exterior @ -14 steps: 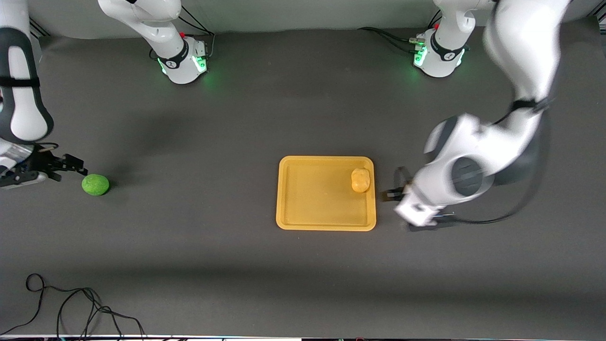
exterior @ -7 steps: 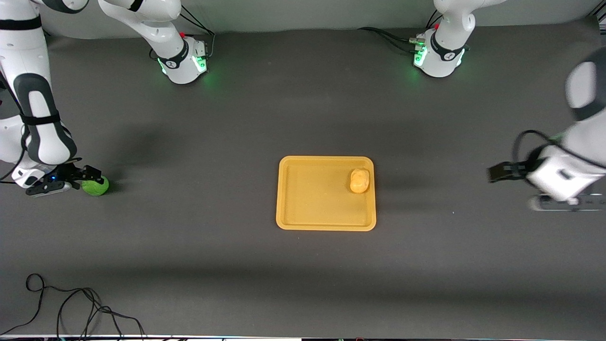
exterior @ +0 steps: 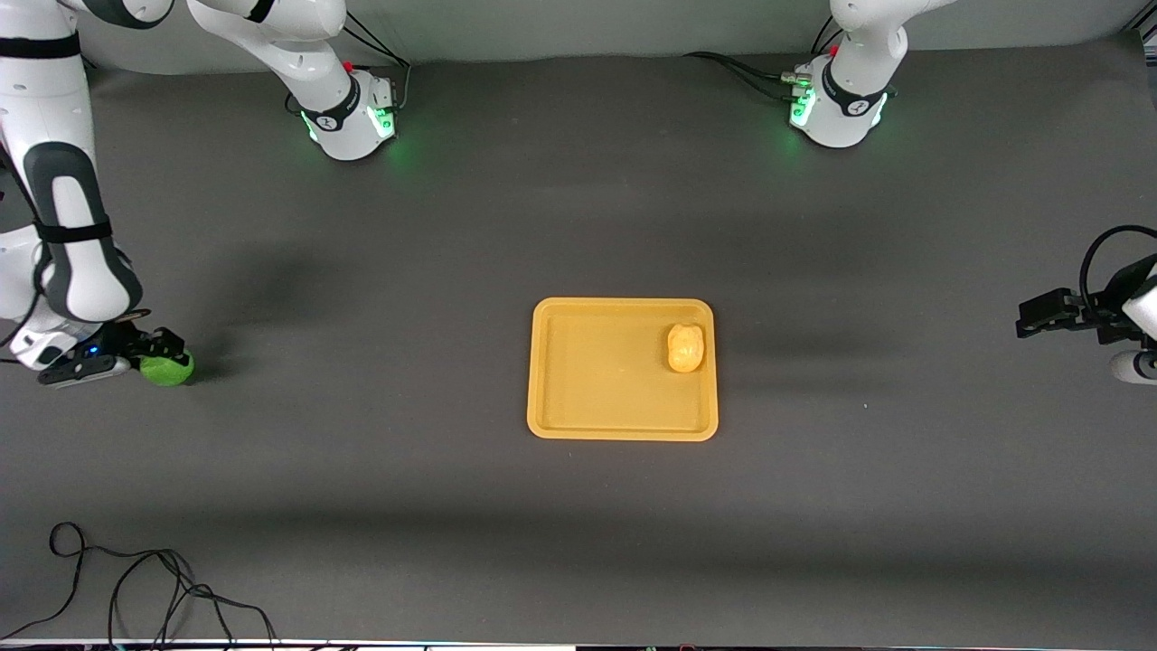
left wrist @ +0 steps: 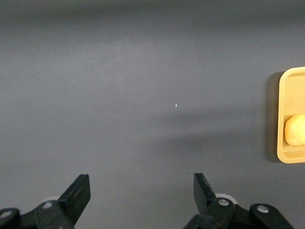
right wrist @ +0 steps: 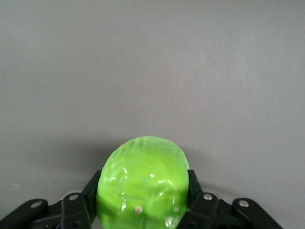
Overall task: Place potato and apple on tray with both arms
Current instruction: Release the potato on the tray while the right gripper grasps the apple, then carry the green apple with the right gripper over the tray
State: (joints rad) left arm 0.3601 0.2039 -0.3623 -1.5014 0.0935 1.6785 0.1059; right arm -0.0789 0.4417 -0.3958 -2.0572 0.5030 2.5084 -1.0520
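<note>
The yellow-orange potato (exterior: 686, 347) lies on the yellow-orange tray (exterior: 597, 411) at the tray's edge toward the left arm's end; both also show in the left wrist view, potato (left wrist: 296, 130), tray (left wrist: 284, 86). The bright green apple (exterior: 169, 370) is held just above the table at the right arm's end. My right gripper (exterior: 155, 354) is shut on the apple (right wrist: 142, 181), a finger on each side. My left gripper (exterior: 1030, 318) is open and empty over the bare table at the left arm's end; its fingers (left wrist: 78, 193) stand wide apart.
A black cable (exterior: 136, 588) lies looped on the table near the front camera at the right arm's end. The two arm bases with green lights (exterior: 357, 122) stand along the edge farthest from the front camera.
My left arm swung away from the tray to the left arm's end of the table. My right gripper came down around the apple and closed on it; the apple shifted slightly.
</note>
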